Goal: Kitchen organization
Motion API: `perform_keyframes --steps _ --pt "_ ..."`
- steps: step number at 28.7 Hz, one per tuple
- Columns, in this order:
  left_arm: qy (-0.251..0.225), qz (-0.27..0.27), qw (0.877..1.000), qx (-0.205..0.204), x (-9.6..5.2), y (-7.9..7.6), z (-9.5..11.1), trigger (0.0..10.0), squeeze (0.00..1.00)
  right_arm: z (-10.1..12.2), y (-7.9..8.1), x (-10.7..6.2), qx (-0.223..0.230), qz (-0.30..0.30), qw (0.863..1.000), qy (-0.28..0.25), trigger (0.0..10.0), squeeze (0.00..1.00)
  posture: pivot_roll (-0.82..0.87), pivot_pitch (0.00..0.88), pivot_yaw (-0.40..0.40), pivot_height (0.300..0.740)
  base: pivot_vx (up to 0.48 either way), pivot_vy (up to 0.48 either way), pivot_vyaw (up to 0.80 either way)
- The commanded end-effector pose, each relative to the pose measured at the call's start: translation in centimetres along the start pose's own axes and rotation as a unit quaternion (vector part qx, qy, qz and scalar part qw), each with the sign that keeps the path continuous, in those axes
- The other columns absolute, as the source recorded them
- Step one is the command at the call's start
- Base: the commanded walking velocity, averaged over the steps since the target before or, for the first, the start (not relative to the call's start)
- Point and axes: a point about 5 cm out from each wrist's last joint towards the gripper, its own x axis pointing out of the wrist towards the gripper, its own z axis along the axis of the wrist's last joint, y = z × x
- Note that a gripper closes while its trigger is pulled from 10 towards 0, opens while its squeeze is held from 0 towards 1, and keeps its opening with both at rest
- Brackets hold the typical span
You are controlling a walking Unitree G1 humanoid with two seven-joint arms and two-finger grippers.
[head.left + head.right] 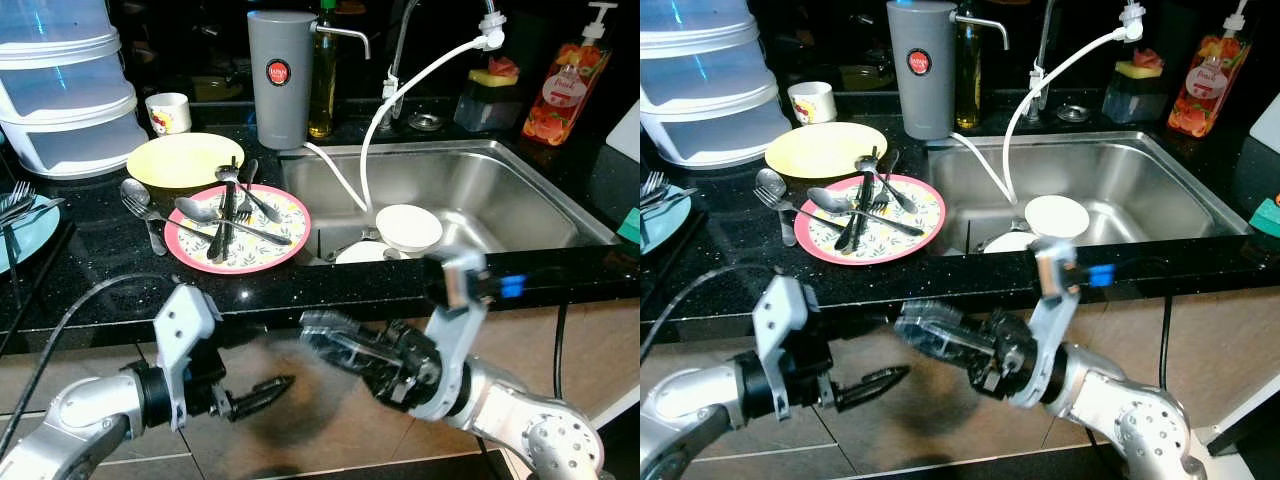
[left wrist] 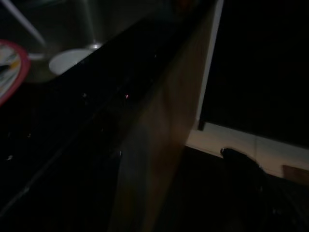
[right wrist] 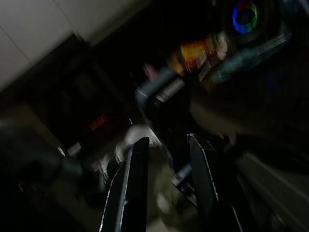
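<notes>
Before you lies a black speckled stone bench (image 1: 90,270) with a stainless steel sink (image 1: 520,190) set into its right half. On the bench just left of the sink rests a pink-rimmed floral plate (image 1: 283,215) carrying a loose pile of dark-handled forks and spoons (image 1: 228,208); one further metal spoon (image 1: 136,192) and a fork lie on the bench touching the plate's left edge. Behind that plate, and touching it, sits a shallow yellow plate (image 1: 180,157), with a small white printed cup (image 1: 168,112) further back and a stack of translucent white plastic containers (image 1: 65,90) at the far left. A pale blue plate (image 1: 25,235) holding forks lies at the left edge of your view. Inside the sink a white bowl (image 1: 408,227) stands mouth-up on a white plate (image 1: 362,254). A grey cylindrical dispenser (image 1: 282,75) stands at the sink's rear left corner, with a bottle of yellow oil (image 1: 322,85) just beside it and an orange soap pump bottle (image 1: 566,85) at the rear right. Both arms hang below the bench edge, in front of the cabinet face. The left gripper (image 1: 262,392) has its fingers closed together and holds nothing. The right gripper (image 1: 325,335) is blurred; in the right wrist view its two black fingers (image 3: 131,188) stand parted with nothing between them.
</notes>
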Motion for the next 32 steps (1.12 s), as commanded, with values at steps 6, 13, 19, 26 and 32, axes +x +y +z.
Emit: perform_keyframes --steps 6,13,19,26,32 --pt "0.047 -0.013 0.999 0.014 0.0 -0.5 -1.6 10.0 0.00 -0.7 -0.2 -0.2 -0.008 -0.012 1.000 0.027 10.0 0.00 0.03 0.062 -0.030 0.740 0.000 0.000 0.00" --pt "-0.090 0.136 0.987 0.008 0.6 2.6 1.7 10.0 0.00 2.7 0.1 0.1 -0.012 0.013 0.994 -0.107 10.0 0.00 0.02 0.060 -0.035 0.740 0.000 0.000 0.00" --pt "-0.141 0.256 0.956 0.000 0.4 5.8 3.7 10.0 0.30 4.4 -1.5 0.3 -0.052 -0.053 0.984 -0.160 10.0 0.00 0.03 0.055 -0.045 0.740 0.000 0.000 0.00" --pt "-0.104 0.382 0.918 0.006 0.9 10.4 4.6 10.0 1.00 5.5 -3.0 1.1 -0.063 -0.084 0.978 -0.179 10.0 0.00 0.05 0.051 -0.056 0.740 0.000 0.000 0.00" --pt "-0.017 0.458 0.889 -0.027 2.2 14.9 3.5 10.0 1.00 6.2 -6.4 2.2 -0.093 -0.196 0.961 -0.172 10.0 0.00 0.06 0.043 -0.051 0.740 0.000 0.000 0.00"
